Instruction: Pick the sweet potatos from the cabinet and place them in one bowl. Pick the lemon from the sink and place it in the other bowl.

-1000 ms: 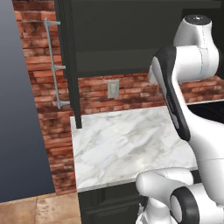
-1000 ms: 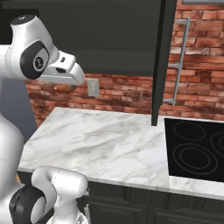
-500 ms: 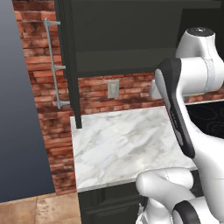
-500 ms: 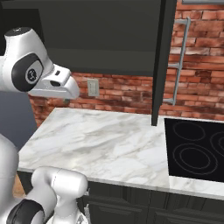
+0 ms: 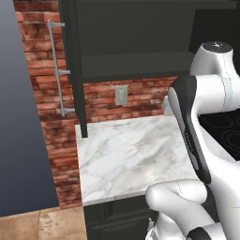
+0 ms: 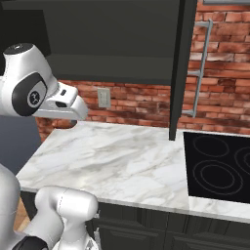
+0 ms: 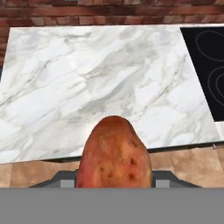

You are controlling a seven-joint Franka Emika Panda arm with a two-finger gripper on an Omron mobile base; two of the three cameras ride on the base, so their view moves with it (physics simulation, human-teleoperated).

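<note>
The white jointed arm (image 5: 190, 136) rises bent, its elbow high and its forearm (image 6: 58, 102) reaching level. The dark two-finger claw (image 7: 114, 180) is clamped around a reddish-brown oval sweet potato (image 7: 114, 155), held above the white marble surface (image 7: 96, 83).

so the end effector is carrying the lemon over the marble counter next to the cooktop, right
Not the lemon. The hand view shows the end effector carrying a reddish-brown sweet potato. The rest holds: it hangs over the marble counter, with the cooktop beside it.
</note>
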